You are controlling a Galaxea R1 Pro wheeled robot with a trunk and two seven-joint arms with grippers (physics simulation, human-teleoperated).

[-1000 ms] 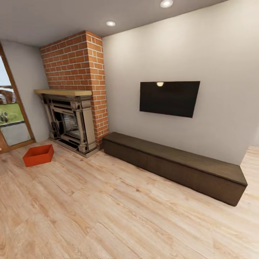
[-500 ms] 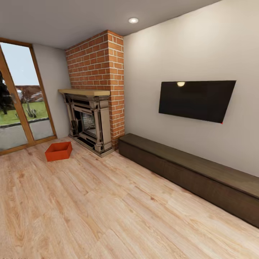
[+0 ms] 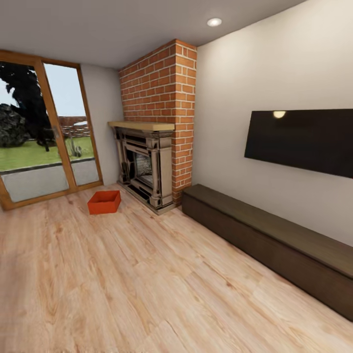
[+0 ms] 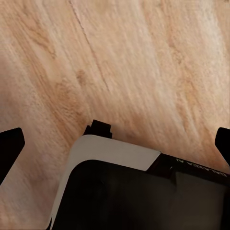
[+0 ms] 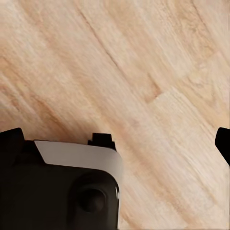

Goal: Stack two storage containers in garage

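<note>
Wood-plank floor (image 3: 147,284), storage container (image 3: 104,202) beside fireplace (image 3: 144,169)

floor (image 3: 147,284): pale wood planks, satin, under my claws
container (image 3: 104,202): orange-red plastic, matt
chimney (image 3: 162,93): rough red brick
bench (image 3: 274,245): dark-brown wood, matt
TV (image 3: 304,139): black, glossy, catching a lamp glint
my base (image 4: 143,196): black and white smooth plastic
</note>
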